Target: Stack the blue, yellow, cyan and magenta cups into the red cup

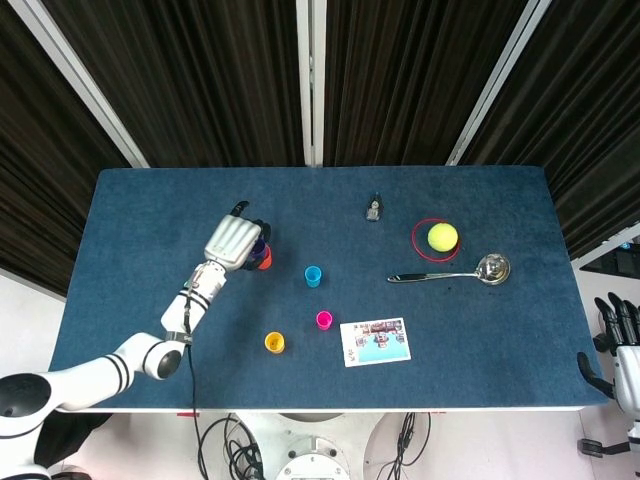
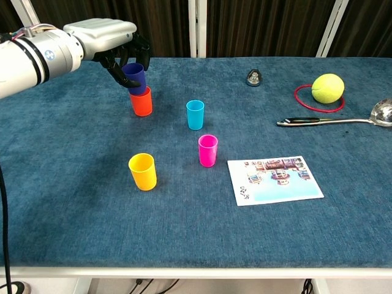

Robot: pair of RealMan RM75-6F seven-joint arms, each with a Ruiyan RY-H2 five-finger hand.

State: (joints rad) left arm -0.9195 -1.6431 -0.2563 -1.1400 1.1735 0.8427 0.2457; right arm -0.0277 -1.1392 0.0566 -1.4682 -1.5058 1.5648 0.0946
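My left hand [image 2: 109, 38] grips the blue cup [image 2: 135, 76] from above, its dark fingers [image 2: 116, 63] wrapped around the rim. The blue cup is tilted, with its base inside the mouth of the red cup [image 2: 141, 103], which stands on the table at the left. In the head view the left hand [image 1: 232, 240] covers most of the blue cup [image 1: 259, 243] and red cup [image 1: 265, 263]. The cyan cup [image 2: 195, 114], magenta cup [image 2: 207, 150] and yellow cup [image 2: 143, 171] stand apart, upright, mid-table. My right hand [image 1: 622, 345] hangs off the table's right edge, holding nothing.
A tennis ball [image 2: 327, 87] sits inside a red ring [image 2: 301, 101] at the back right, with a metal ladle [image 2: 343, 120] in front of it. A picture card [image 2: 274, 179] lies near the front. A small metal object [image 2: 253, 77] rests at the back centre.
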